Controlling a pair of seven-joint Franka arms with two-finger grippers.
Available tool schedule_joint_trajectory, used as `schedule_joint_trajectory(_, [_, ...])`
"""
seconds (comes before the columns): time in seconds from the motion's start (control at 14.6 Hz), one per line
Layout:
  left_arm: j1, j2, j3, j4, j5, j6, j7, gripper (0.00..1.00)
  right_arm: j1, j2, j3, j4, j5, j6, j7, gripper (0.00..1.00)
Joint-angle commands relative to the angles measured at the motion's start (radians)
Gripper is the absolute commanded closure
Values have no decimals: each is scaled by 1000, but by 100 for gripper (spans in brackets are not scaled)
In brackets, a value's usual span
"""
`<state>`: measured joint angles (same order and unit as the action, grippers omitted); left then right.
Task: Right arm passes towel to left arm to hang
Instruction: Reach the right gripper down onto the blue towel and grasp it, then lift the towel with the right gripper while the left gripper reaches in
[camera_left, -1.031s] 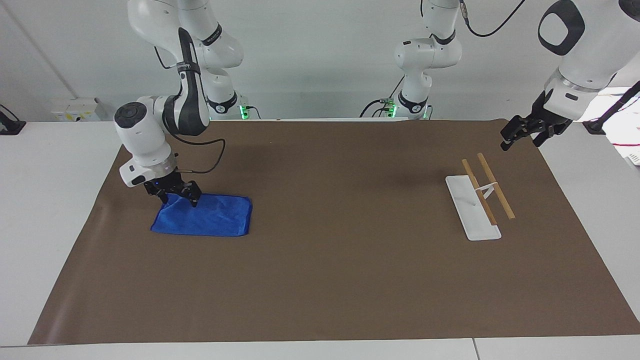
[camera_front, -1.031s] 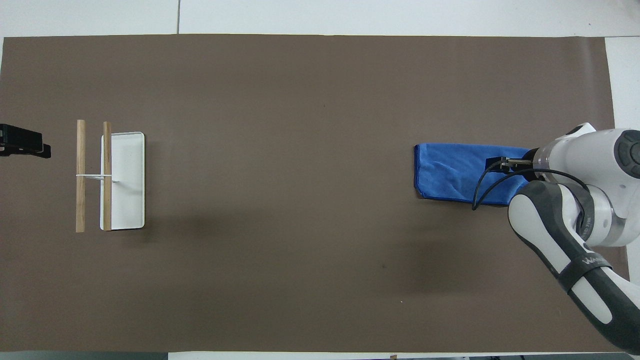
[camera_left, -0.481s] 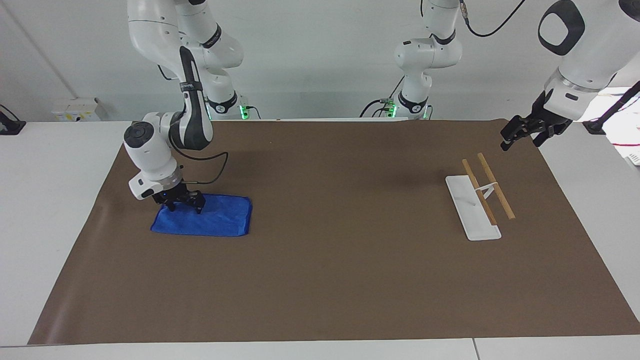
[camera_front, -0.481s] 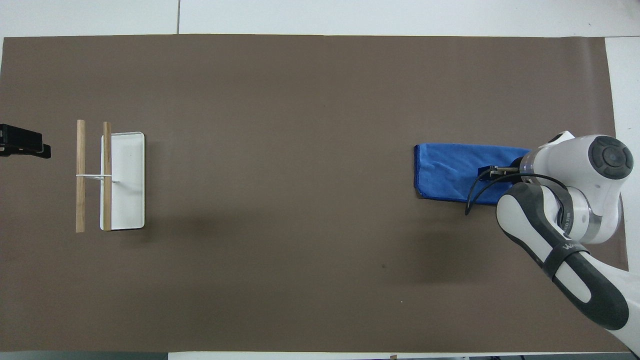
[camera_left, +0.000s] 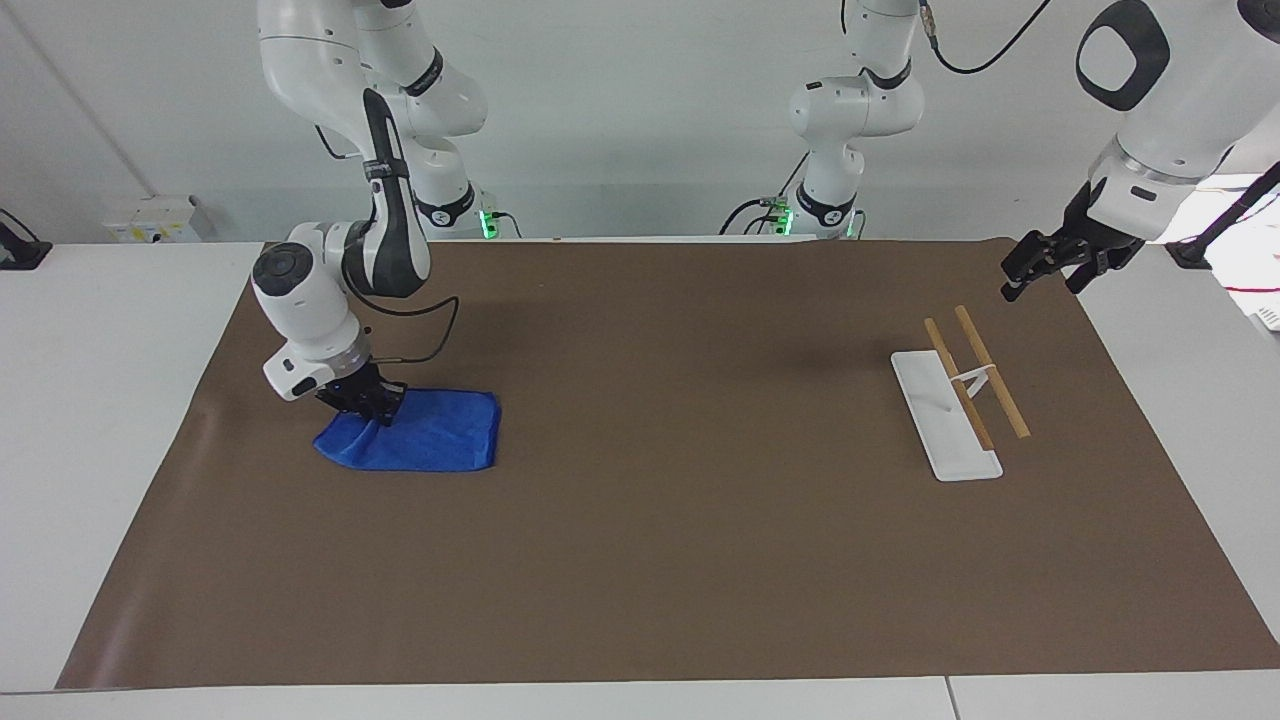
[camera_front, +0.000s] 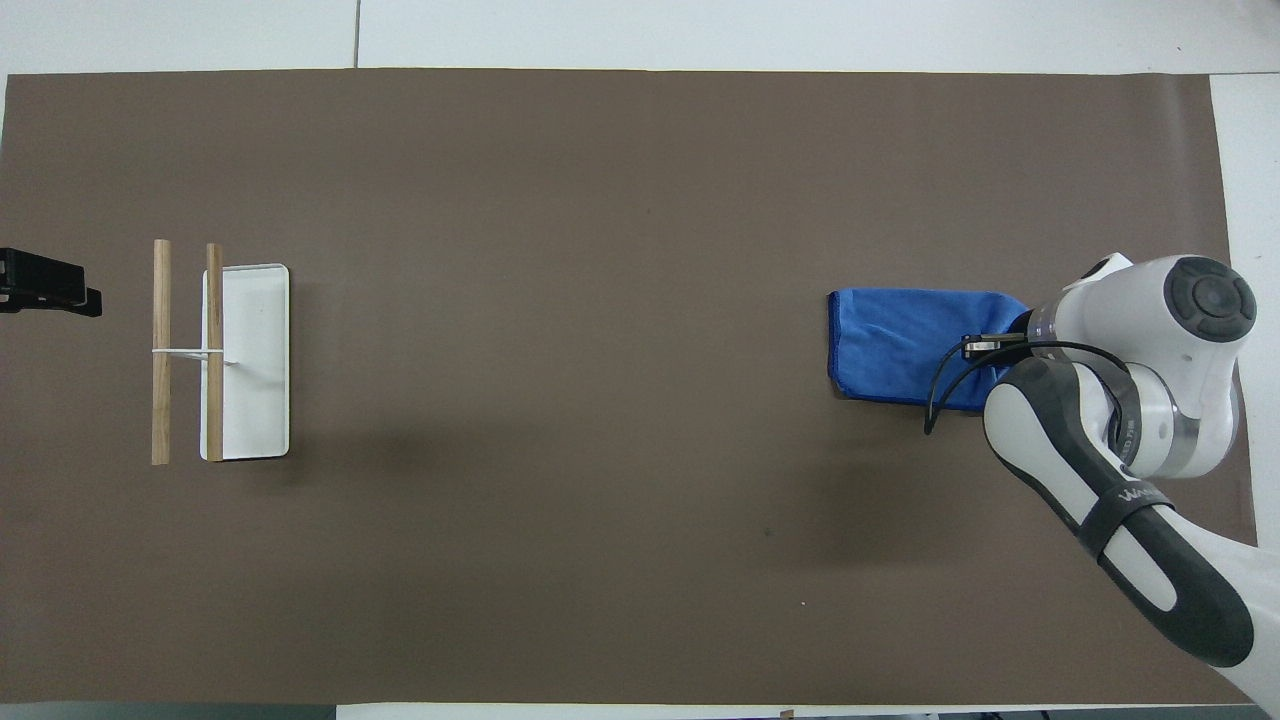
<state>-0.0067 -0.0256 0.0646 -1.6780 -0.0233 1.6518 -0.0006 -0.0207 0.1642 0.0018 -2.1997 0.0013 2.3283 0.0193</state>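
Two grippers to log. Your right gripper (camera_left: 372, 408) is down on the towel (camera_left: 425, 436), fingers pinched narrow onto a bunched-up corner at the end of the cloth toward the right arm's end of the table. That corner is puckered up; the other parts of the towel lie flat on the brown mat (camera_left: 640, 520). In the overhead view the right gripper (camera_front: 985, 345) is mostly hidden under its own wrist, only the cable plug and a bit of black show over the towel (camera_front: 900, 345).

Your right arm (camera_left: 310, 300) bends low from its base, wrist tipped down over the cloth, black cable looping off it.

Your towel sits on the mat near the right arm's end of the table, well apart from the rack.

Your left gripper (camera_left: 1045, 265) hangs in the air over the mat's edge at the left arm's end of the table, above and beside the rack; its fingers stand wide open. It holds nothing that I can see. The overhead view shows just its black tip (camera_front: 45, 285) at the frame edge. The left arm (camera_left: 1150, 130) waits.

Rack (camera_left: 975, 385): two wooden bars on a white base plate (camera_left: 940, 425), standing on the mat toward the left arm's end, nothing hung on it.
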Motion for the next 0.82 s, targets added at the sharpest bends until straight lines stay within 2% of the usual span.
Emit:
schedule_joint_trajectory(0.0, [-4,-28,1,-25,16,-7,-1,0,42,-14,3,165,20,-232,34,100])
schedule_joint_trajectory(0.21, [-4,-28,1,-25,16,-7,-1,0,100,-14,3,328,20,-410,105,100])
schedule_joint_trajectory(0.41, [-4,-28,1,-25,16,-7,-1,0,166,-14,10,478,63,-521,192,100])
schedule_joint_trajectory(0.62, [-4,-28,1,-25,16,-10,-2,0,218,-14,12,564,257,-520,342,100])
schedule_joint_trajectory(0.76, [-9,-37,-9,-25,16,-32,-2,0,273,-8,12,600,368,-457,474,100])
